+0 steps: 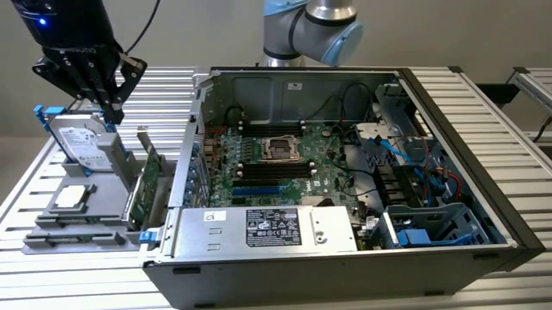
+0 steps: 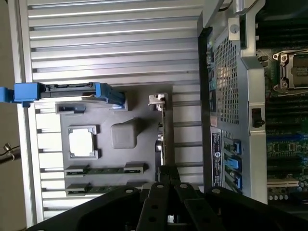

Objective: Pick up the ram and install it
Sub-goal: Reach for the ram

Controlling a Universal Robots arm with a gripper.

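black jaws pressed together, hanging above the gray tray [image 2: 139, 103], two ram sticks [image 2: 105, 169] in it just below, open pc case [image 1: 345, 278] beside

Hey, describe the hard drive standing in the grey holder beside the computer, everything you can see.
The hard drive is a silver metal box with a white printed label on its broad face. It stands upright on edge in a blue plastic carrier, seated in the grey holder, on the exterior view's left of the open computer case. The shut hand hangs by its top corner; whether they touch cannot be told.
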